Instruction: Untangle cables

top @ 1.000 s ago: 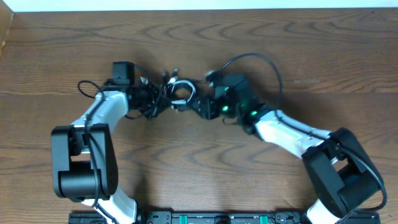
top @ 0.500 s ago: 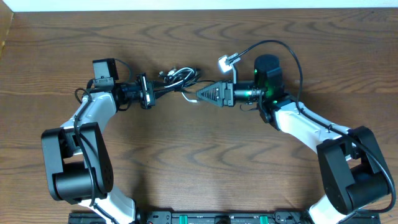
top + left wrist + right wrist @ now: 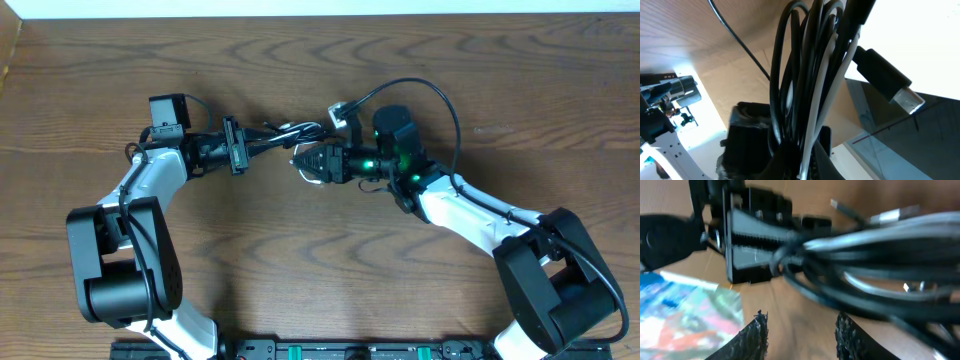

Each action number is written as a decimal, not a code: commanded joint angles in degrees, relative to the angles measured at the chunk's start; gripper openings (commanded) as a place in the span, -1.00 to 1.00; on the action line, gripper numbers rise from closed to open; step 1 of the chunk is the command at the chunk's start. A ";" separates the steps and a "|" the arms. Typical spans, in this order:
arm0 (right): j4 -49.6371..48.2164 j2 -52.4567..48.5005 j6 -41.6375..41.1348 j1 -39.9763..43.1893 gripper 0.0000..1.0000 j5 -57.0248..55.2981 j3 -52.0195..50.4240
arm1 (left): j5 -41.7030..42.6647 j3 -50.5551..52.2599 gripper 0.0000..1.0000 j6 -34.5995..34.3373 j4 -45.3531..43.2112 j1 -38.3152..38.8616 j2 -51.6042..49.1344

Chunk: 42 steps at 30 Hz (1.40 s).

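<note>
The black cable (image 3: 283, 131) and the white cable (image 3: 826, 90) hang together as one tangled bundle above the wooden table (image 3: 330, 260). My left gripper (image 3: 238, 146) is shut on the bundle's left end; in the left wrist view (image 3: 802, 162) black and white strands run into its jaws, and a black plug with a metal tip (image 3: 890, 82) sticks out. My right gripper (image 3: 302, 160) is open, tips pointing left, just below the bundle's right end. In the right wrist view its fingers (image 3: 802, 330) are empty, with the bundle (image 3: 875, 255) ahead of them.
The right arm's own thick black wire (image 3: 430, 95) arcs above its wrist. The left gripper's body (image 3: 752, 240) faces the right wrist camera at close range. The table's far edge (image 3: 320, 14) runs along the top.
The grippers pulled apart after being close together; the right gripper has now moved back left to the bundle. The left gripper still holds the bundle and has stayed put over the last half second.
</note>
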<state>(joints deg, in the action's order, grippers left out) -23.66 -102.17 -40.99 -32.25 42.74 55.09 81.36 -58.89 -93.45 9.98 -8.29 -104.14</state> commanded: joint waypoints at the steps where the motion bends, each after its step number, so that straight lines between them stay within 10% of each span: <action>1: -3.76 0.81 0.50 -0.48 -0.25 -4.07 0.31 | 1.75 -0.15 -0.85 -0.72 -0.24 0.02 0.96; 42: -10.43 0.81 -18.51 -3.13 -0.28 -22.25 0.31 | -4.07 -0.15 -0.85 -0.70 -0.26 0.02 0.96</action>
<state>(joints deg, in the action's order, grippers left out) -33.95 -102.17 -56.29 -35.24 21.85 55.07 76.75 -58.89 -94.30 9.91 -8.29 -104.14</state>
